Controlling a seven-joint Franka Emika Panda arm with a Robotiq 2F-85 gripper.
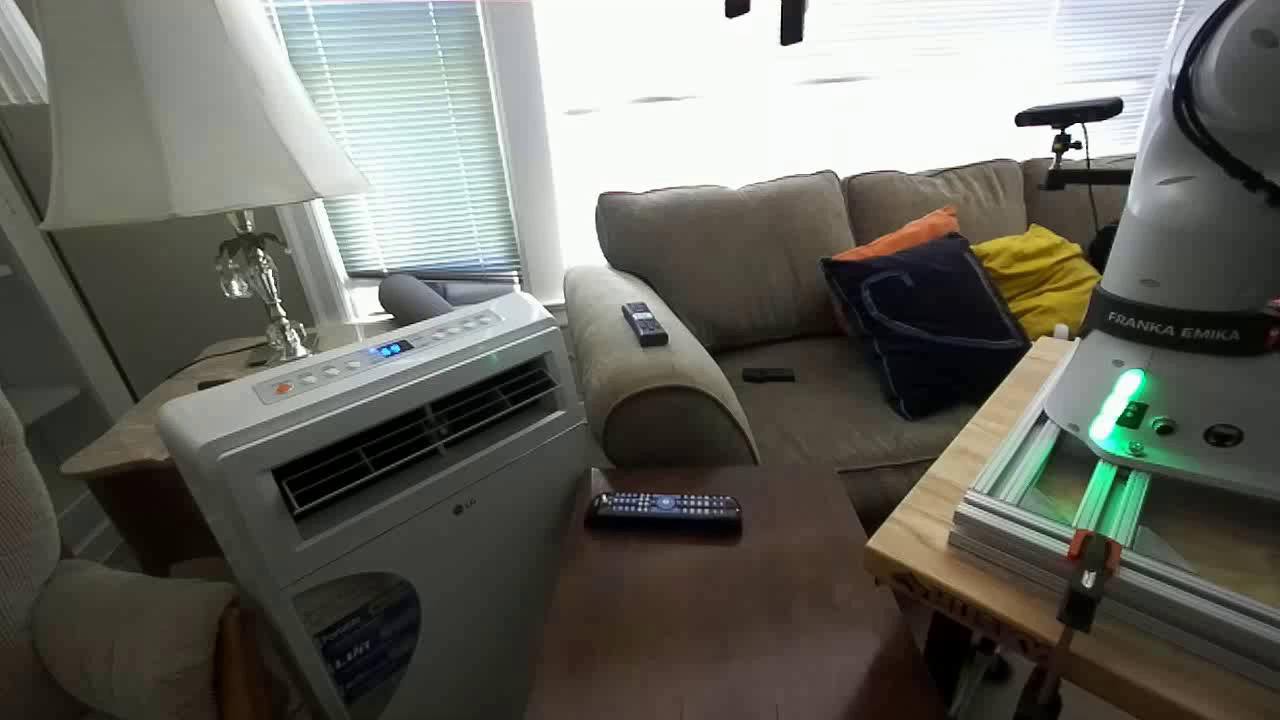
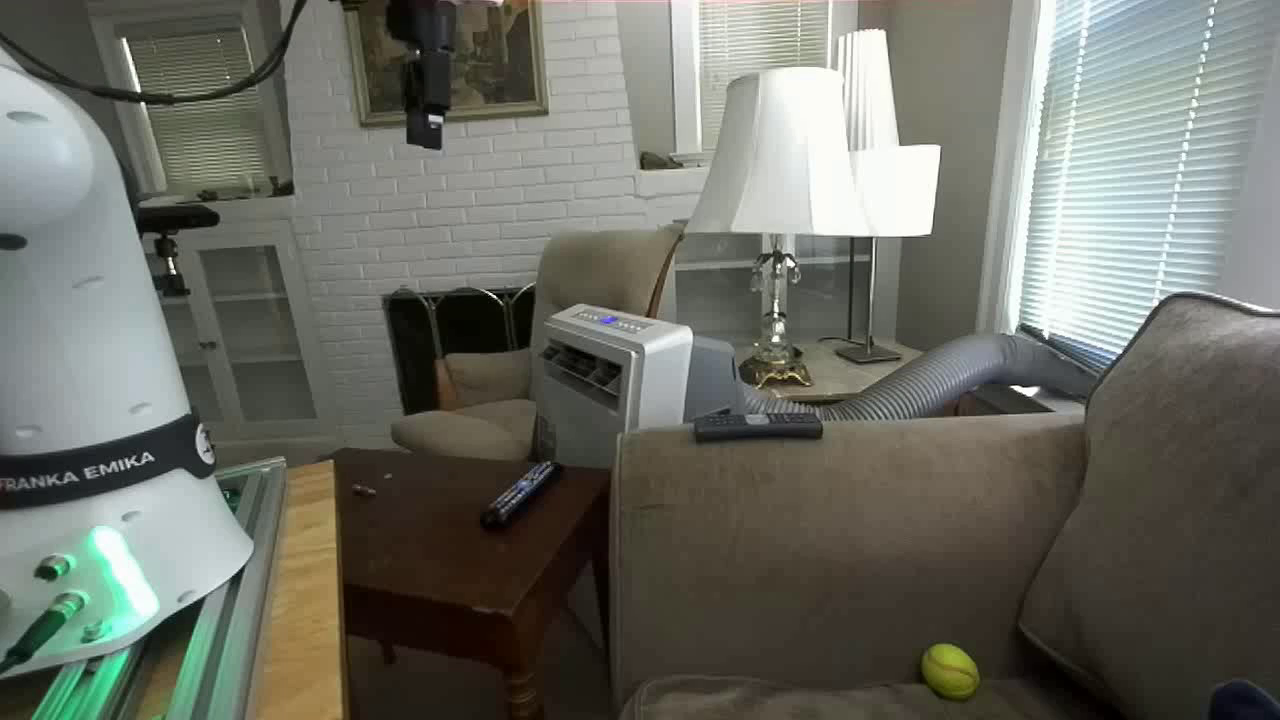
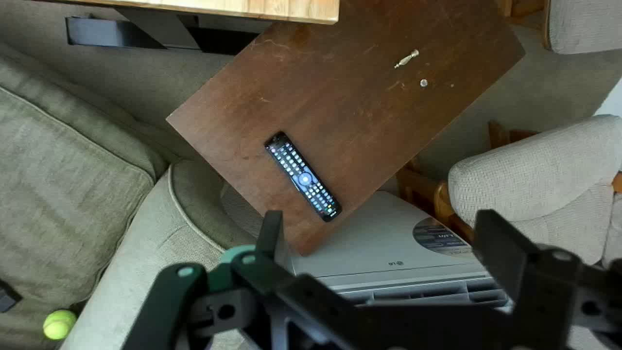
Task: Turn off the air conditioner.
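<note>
There is one large white boxy air conditioner (image 1: 430,520), one white jointed robot arm (image 1: 1190,230), one black two-fingered gripper (image 3: 381,236), one taupe fabric sofa (image 1: 730,260), one grey corrugated hose (image 2: 925,376), one gilt-framed painting (image 2: 500,60) and one fuzzy yellow-green tennis ball (image 2: 949,671). Two remote controls (image 1: 644,324) can be counted, one long black remote with pale buttons (image 3: 303,177) and one dark grey remote (image 2: 758,427), plus one flat black object (image 1: 768,375) too small to identify. An exterior view shows three throw pillows (image 1: 925,320), namely one orange pillow (image 1: 905,235), one navy pillow with pale blue lines (image 1: 940,345) and one yellow pillow (image 1: 1045,280).
</note>
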